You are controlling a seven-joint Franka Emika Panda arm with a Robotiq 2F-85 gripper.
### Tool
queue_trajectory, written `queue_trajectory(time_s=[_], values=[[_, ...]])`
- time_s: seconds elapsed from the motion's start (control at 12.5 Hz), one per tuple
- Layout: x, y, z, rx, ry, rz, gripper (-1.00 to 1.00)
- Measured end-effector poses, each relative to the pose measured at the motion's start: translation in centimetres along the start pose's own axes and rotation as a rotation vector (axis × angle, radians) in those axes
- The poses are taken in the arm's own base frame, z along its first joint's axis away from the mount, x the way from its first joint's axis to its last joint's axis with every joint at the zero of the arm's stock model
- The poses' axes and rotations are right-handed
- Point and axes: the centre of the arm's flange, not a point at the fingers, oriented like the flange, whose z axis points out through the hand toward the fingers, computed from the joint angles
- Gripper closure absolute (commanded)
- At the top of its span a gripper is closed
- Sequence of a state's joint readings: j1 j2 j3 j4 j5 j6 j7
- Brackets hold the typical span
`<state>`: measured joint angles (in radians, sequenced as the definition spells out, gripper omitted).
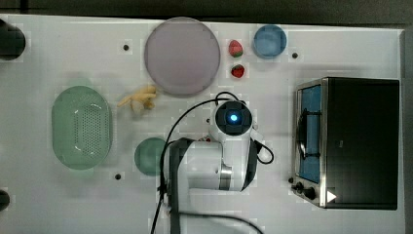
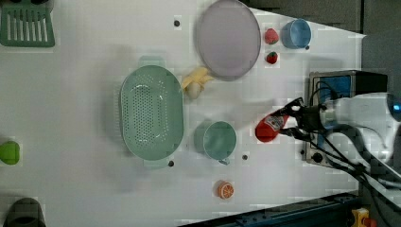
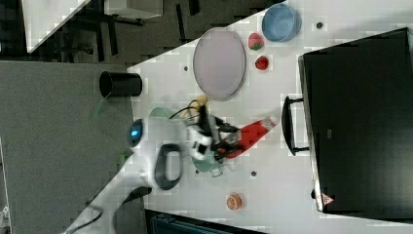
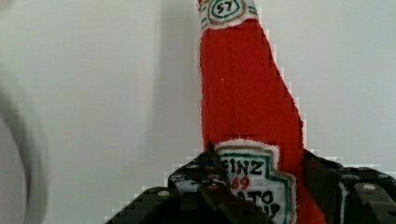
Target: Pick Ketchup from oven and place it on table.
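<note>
My gripper [image 2: 289, 124] is shut on the Ketchup [image 2: 267, 128], a red bottle with a white label. The black fingers [image 4: 196, 186] clamp its labelled body on both sides [image 4: 254, 186]. The Ketchup [image 3: 252, 132] lies tilted over the white table [image 3: 272, 170], its white cap pointing toward the oven handle. It is outside the oven [image 1: 360, 141], between the oven front and a teal cup [image 2: 219, 140]. In the top view the arm [image 1: 214, 161] covers the bottle. The bottle is held clear of the table.
A green colander [image 1: 82, 127], a purple plate [image 1: 182, 56], a blue bowl [image 1: 269, 41], two strawberries [image 1: 236, 48], a banana [image 1: 140, 99] and an orange slice [image 2: 225, 189] lie on the table. A black cup [image 3: 120, 84] stands at the edge.
</note>
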<state>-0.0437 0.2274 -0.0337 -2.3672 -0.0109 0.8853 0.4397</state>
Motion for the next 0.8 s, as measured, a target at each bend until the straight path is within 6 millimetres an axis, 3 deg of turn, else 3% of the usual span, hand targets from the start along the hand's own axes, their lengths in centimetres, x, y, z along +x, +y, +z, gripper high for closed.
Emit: queue_trajectory(time_s=[0.16, 0.32, 0.4, 0.72, 0.8], values=[[0.7, 0.0, 4.3, -0.043, -0.024, 0.026, -0.01], [0.8, 0.5, 5.3, -0.055, -0.025, 0.028, -0.01], [0.6, 0.5, 4.6, -0.043, -0.021, 0.025, -0.03], [0.0, -2.2, 0.5, 0.062, 0.014, -0.006, -0.99], [-0.3, -2.2, 0.0, 0.064, 0.020, -0.015, -1.00]])
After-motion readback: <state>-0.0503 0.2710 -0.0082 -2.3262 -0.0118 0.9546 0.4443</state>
